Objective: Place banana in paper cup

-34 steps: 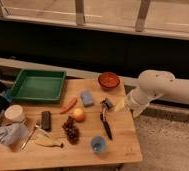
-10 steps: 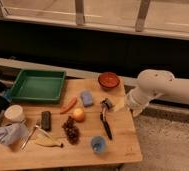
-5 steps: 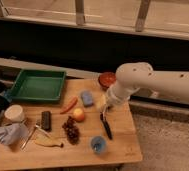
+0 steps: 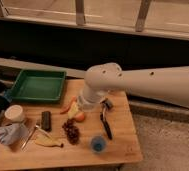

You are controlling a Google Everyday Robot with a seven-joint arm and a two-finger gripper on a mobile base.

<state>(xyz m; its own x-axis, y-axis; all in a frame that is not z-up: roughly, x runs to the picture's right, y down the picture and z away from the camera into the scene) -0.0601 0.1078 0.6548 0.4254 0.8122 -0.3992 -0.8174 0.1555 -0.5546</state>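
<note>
Banana [image 4: 48, 142] lies left-right, dark tip right; jaws by apple [image 4: 81, 117].

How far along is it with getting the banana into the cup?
Nothing is done yet: the banana lies at the front of the table, apart from the paper cup at the left. In hand: the gripper hangs mid-table by the apple, empty. Left: grasping, carrying, dropping in.

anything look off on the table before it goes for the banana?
Nothing stands out: the paper cup is upright at left, the banana lies flat near the front edge, nothing spilled. The gripper is mid-table by the apple, not at the banana.
</note>
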